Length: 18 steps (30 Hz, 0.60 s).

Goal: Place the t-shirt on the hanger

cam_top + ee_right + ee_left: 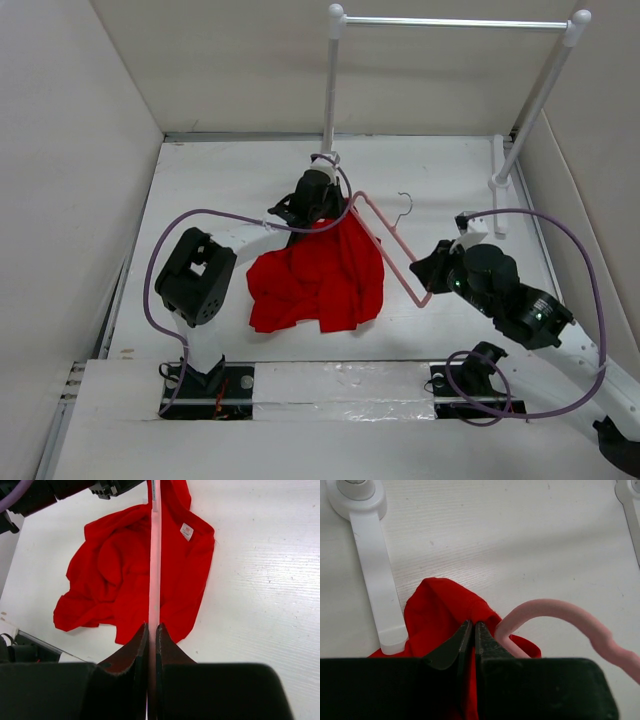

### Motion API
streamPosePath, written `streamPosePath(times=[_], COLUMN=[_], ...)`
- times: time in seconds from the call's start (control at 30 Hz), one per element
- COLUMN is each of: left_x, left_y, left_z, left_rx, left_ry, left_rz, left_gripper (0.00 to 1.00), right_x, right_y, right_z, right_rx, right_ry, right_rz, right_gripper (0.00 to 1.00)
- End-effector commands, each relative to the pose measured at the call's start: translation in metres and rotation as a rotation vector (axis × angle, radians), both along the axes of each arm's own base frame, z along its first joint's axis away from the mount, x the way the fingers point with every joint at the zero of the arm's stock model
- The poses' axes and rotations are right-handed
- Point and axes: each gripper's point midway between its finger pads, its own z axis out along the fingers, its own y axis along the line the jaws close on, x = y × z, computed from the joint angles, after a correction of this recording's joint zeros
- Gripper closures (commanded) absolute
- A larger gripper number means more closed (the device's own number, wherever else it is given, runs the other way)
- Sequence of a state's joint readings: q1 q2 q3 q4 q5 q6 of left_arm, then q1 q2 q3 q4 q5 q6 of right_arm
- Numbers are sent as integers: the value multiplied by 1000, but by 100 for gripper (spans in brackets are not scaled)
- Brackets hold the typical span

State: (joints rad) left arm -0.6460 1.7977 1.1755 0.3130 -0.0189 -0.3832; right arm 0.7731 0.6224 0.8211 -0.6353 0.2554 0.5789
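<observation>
Left tool [472, 630] pinches the t-shirt [440, 610] edge, hanger [560, 611] end just beside it. Right tool [152, 632] clamps the hanger bar. Risk: the thin fold slips out, or the hanger snags bunched cloth.

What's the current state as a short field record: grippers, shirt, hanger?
left gripper: jaws shut on t-shirt edge
right gripper: jaws shut on hanger bar
t-shirt: crumpled on table, white tag showing
hanger: far end at the gripped shirt edge
clothes rack: standing at back
task: shirt not yet on hanger
</observation>
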Motion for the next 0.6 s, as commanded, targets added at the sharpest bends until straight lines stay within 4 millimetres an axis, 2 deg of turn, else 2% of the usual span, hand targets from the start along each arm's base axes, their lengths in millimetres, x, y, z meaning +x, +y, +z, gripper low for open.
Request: streamPosePath(times=[0.0, 0.17, 0.3, 0.43, 0.5, 0.57], left_x=[8, 7, 4, -12, -25, -33], left_y=[-5, -6, -6, -12, -17, -21], left_z=[59, 75, 78, 85, 91, 105], left_rx=[-70, -94, -99, -142, -138, -150], left_ry=[-105, -130, -120, -104, -114, -133], left_rz=[0, -8, -12, -79, -100, -128], left_gripper=[100, 100, 100, 100, 100, 100], right_x=[5, 6, 8, 9, 13, 20], right_y=[13, 19, 29, 48, 58, 64], right_z=[13, 4, -8, -16, -18, -13], right_rx=[15, -6, -7, 10, 6, 14], right_ry=[-48, -16, 18, 32, 26, -2], right_rz=[45, 61, 78, 112, 120, 100], right_gripper=[100, 100, 100, 100, 100, 100])
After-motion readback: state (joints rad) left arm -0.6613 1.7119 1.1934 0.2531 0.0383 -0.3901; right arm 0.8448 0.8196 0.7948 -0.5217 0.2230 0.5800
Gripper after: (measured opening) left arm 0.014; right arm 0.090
